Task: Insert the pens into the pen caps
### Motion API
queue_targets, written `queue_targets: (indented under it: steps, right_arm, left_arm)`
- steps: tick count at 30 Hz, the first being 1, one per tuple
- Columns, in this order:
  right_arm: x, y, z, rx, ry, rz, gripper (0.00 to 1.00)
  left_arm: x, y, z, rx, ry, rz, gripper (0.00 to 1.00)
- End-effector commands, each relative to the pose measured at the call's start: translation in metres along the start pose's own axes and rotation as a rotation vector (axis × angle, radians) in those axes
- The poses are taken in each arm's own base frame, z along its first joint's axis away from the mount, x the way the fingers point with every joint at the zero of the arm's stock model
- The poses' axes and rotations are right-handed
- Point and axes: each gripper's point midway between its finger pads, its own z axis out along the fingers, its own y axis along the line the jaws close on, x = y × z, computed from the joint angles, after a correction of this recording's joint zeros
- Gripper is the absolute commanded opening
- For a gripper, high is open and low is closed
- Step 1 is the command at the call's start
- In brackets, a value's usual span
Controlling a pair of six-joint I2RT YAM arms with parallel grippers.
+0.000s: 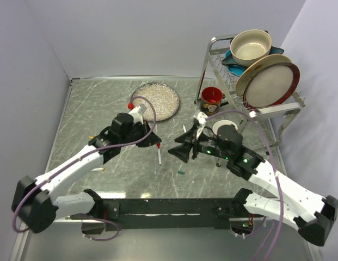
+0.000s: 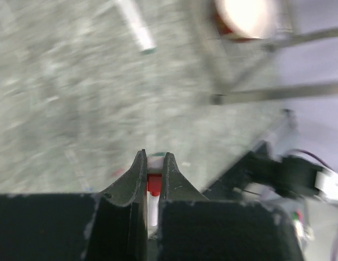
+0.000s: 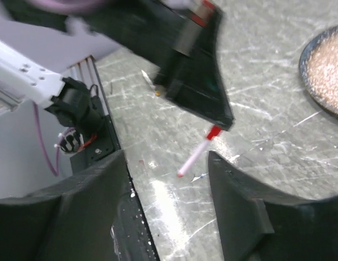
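Over the table's (image 1: 92, 109) middle my left gripper (image 1: 157, 142) clamps the red cap (image 3: 213, 132) so its pen (image 3: 193, 157) hangs seated; my right gripper (image 3: 166, 163) gapes empty.

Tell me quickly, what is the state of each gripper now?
Left gripper: closed on a pen.
Right gripper: open, holding nothing.

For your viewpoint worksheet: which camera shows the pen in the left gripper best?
Right wrist: the pen juts from the left gripper, its red end and white barrel clear. Top external shows it small. Left wrist shows only a blurred red-and-white sliver between the fingers.
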Motion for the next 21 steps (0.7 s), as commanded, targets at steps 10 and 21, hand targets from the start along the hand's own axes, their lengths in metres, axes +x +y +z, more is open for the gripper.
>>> queue_targets:
  steps: [10,21]
  right_arm:
    - [-0.022,0.028,-0.041,-0.018,-0.093,-0.007,0.81]
    - [-0.021,-0.023,-0.04,0.286,-0.083,0.085,0.8]
  left_arm:
    - [0.043,0.12,0.068,-0.371,0.149,-0.089,0.11]
    - [0.045,0.14,0.064,-0.46,0.155,-0.11,0.45]
